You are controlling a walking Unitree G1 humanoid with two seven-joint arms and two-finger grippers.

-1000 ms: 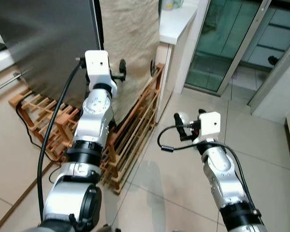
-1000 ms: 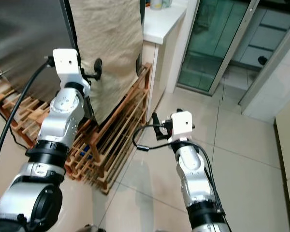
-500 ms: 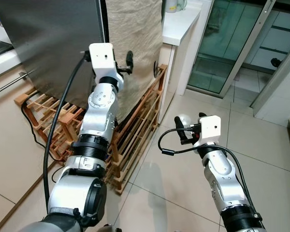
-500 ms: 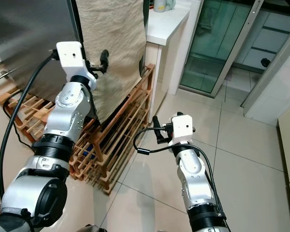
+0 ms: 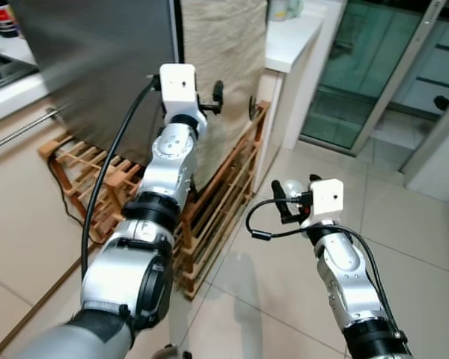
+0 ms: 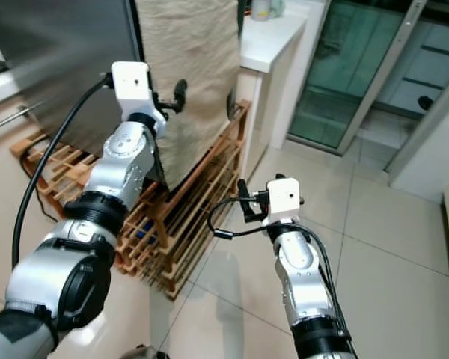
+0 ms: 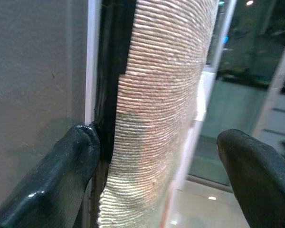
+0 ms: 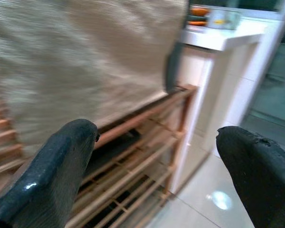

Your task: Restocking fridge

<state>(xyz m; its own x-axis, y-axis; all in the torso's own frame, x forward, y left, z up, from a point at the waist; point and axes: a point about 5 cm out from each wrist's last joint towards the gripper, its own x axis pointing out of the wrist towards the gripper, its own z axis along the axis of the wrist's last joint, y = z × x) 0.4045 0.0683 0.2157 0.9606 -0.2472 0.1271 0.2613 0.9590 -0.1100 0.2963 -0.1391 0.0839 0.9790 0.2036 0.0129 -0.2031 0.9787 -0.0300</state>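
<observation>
Tiled kitchen floor (image 5: 404, 224) spreads pale beside the fridge (image 5: 97, 67), whose grey steel side wall is the landmark for everything else. A beige woven cloth (image 5: 224, 52) hangs over the front of the fridge's door, and a wooden rack (image 5: 217, 209) sits low against the fridge's foot. Beyond the cloth stands a white counter (image 5: 292, 41) with a small container on it, too blurred to read; no label or writing can be made out anywhere.

The left gripper (image 5: 234, 101) is raised at the door's edge, jaws spread wide and empty, one finger (image 7: 61, 180) near the dark door seal, the other out past the cloth. The right gripper (image 5: 288, 198) hovers low, well apart from the fridge, jaws also wide and empty.

My judgement: opening the fridge is the step in hand. The next move calls for hooking the door's edge without snagging the cloth.
</observation>
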